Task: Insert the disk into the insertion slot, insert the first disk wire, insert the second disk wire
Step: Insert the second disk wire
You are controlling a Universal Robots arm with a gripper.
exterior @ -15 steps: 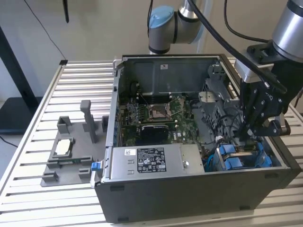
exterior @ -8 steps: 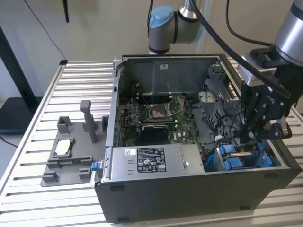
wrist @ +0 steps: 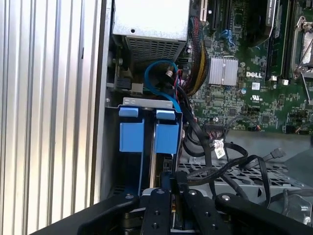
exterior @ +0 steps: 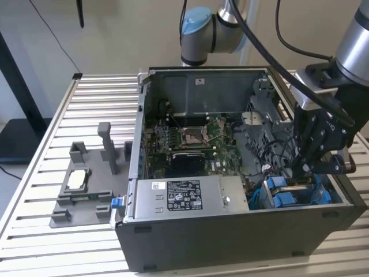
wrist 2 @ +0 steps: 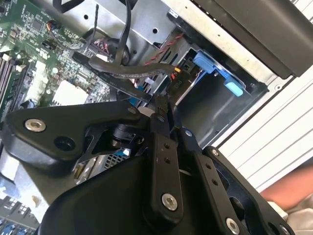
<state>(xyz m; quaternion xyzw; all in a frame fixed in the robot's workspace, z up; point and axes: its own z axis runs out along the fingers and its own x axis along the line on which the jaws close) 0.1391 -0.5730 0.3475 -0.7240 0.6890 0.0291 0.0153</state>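
My fingers (exterior: 304, 168) are pinched together beside the disk (wrist: 155, 161), which already sits between the blue guides in the insertion slot (wrist: 146, 102) at the computer case's (exterior: 230, 231) corner.
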